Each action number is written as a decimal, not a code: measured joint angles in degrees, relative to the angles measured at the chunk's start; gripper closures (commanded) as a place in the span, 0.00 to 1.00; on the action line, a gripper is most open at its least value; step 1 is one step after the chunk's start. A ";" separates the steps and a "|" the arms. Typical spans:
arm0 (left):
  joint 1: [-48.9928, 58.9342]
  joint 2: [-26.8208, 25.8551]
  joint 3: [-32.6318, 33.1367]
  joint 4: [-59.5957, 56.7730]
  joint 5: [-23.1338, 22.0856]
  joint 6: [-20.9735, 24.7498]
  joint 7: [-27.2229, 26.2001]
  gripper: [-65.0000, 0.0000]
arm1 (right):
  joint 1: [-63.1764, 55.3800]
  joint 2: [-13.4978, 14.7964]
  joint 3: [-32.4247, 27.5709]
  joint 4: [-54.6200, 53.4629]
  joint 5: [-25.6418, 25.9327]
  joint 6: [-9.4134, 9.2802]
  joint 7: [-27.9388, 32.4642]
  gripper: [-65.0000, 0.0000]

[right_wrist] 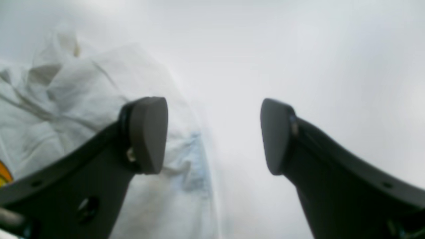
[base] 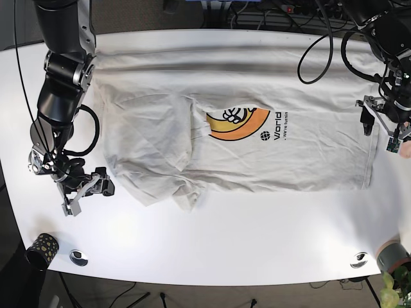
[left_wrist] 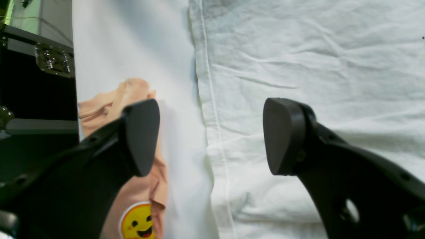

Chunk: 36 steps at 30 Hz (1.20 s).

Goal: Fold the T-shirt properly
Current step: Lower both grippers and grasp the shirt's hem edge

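Base view: the T-shirt (base: 237,147) fills the middle of the table (base: 257,237); left claw (base: 379,125) at its right hem, right claw (base: 87,186) lower left, both wide open, empty.

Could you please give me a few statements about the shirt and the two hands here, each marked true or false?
1. The T-shirt lies spread on the white table. True.
2. The left hand is shut on the hem. False: it is open, holding nothing.
3. The right hand is open. True.
4. The shirt's print is blue and green. False: the print is orange and yellow.
5. The shirt is already folded into a neat rectangle. False: it is mostly spread out, rumpled on the side by the right hand.
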 measured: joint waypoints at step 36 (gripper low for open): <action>-32.79 -6.86 0.20 -51.89 0.81 14.64 -6.25 0.22 | -1.42 -6.62 -0.04 -8.37 -1.73 0.02 8.26 0.90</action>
